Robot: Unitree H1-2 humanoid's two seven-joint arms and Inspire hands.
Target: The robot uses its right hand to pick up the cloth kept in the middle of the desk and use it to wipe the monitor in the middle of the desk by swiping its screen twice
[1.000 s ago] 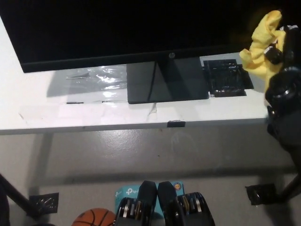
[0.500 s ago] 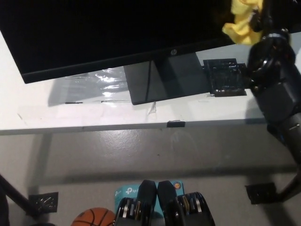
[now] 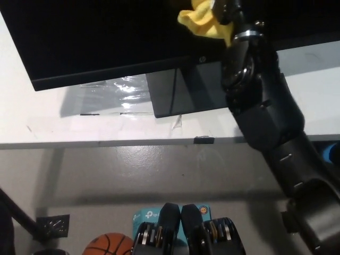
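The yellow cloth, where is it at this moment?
In the head view, the crumpled yellow cloth is at the top centre, held by the black right hand against the black monitor screen, above the monitor stand.

Right hand [image 3: 226, 8] cut by the top edge above the monitor [image 3: 106, 37]; grip on the yellow cloth [image 3: 204, 21] not fully visible, upper part of the cloth lost past that edge. Monitor itself cropped at top, right portion hidden behind the black arm. Stand base [image 3: 186, 93] below the monitor partly covered by the forearm. Basketball [image 3: 109, 246] far below the monitor cut by the bottom edge. Small black item [image 3: 203, 140] at the desk edge [image 3: 79, 142] under the monitor too small to identify.
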